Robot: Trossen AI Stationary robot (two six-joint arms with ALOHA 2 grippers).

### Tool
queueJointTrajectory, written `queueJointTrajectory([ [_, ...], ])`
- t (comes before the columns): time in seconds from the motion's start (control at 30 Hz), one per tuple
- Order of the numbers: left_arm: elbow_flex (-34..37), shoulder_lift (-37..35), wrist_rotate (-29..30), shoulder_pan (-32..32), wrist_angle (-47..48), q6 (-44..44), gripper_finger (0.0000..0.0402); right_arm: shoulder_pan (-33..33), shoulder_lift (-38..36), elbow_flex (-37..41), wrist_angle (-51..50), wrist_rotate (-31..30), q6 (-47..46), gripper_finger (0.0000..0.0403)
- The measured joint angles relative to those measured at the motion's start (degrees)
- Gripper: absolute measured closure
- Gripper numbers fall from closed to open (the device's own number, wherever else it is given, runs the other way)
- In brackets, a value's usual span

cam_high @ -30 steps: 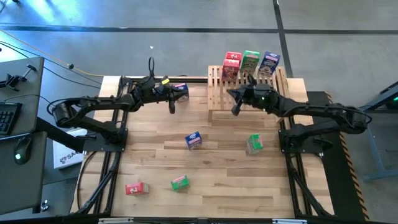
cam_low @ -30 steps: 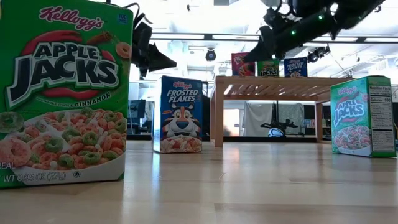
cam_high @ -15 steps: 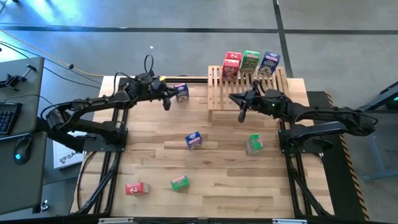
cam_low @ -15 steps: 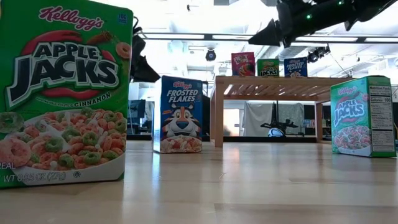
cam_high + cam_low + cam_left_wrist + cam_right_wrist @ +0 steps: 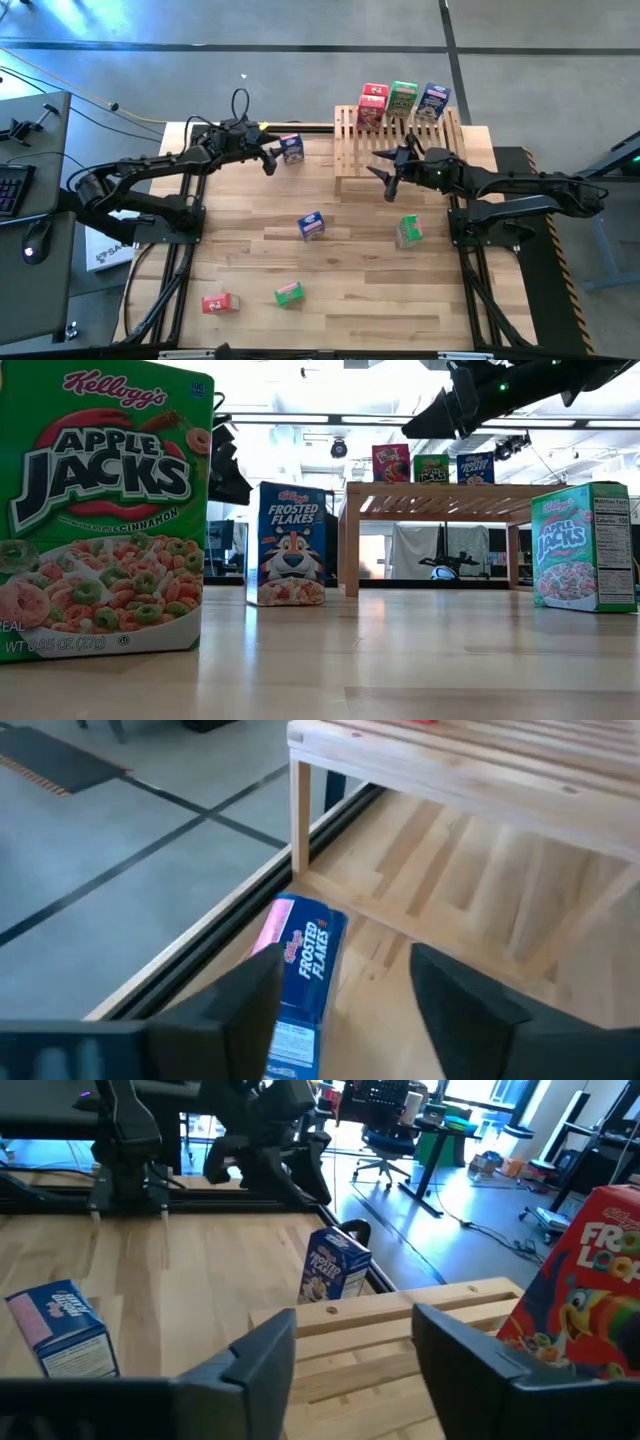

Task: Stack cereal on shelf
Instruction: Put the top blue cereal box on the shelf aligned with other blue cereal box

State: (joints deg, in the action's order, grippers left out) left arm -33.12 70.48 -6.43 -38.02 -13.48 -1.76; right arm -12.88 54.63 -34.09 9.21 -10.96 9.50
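Observation:
The wooden slatted shelf (image 5: 400, 140) stands at the table's far right. Two red (image 5: 373, 106) cereal boxes, a green (image 5: 403, 100) and a blue one stand upright on its far part. My right gripper (image 5: 389, 174) hovers open above the shelf's near edge (image 5: 400, 1330), touching nothing. My left gripper (image 5: 268, 160) is open just left of a blue Frosted Flakes box (image 5: 303, 982) that stands on the table by the far edge. In the high view no gap shows between them.
Loose cereal boxes lie on the plank table: a blue one (image 5: 311, 226) at the middle, a green one (image 5: 408, 231) to its right, a red one (image 5: 220, 302) and a green one (image 5: 289, 293) near the front. Bare wood lies between them.
Both grippers have opened. My left gripper has drawn back a little from the blue box toward the table's left edge and tipped down from pointing nearly level; the box stays standing. My right gripper has pulled back from the shelf toward the front edge and risen slightly.

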Motion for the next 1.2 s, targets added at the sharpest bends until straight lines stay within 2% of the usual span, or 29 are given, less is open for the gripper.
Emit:
queueJointTrajectory([
  [0.13,0.00,2.56,0.70,-0.77,-0.08,-0.51,0.0147,-0.02,0.00,-0.01,0.02,0.00,0.00,0.0182],
  [0.27,0.00,6.00,2.45,-1.44,-2.35,-3.24,0.0127,-0.02,0.00,0.00,0.02,-0.02,0.00,0.0179],
  [0.47,0.00,10.32,1.65,-1.75,-7.04,-7.23,0.0122,-0.02,0.01,-0.01,0.02,-0.01,-0.05,0.0178],
  [0.7,0.00,13.26,4.19,-2.27,-9.50,-11.12,0.0122,-0.02,0.02,0.00,0.02,-0.02,-0.24,0.0178],
  [0.87,0.00,14.25,1.88,-2.25,-9.98,-13.31,0.0144,-0.02,0.02,-0.02,0.02,0.04,-0.50,0.0178],
  [1.07,0.00,14.77,-0.91,-2.25,-10.17,-13.46,0.0198,0.02,0.04,-0.02,0.03,0.51,-3.15,0.0178],
  [1.2,0.02,12.50,-2.69,-1.88,-10.21,-13.60,0.0230,1.26,0.07,-0.02,0.70,0.60,-3.67,0.0178],
])
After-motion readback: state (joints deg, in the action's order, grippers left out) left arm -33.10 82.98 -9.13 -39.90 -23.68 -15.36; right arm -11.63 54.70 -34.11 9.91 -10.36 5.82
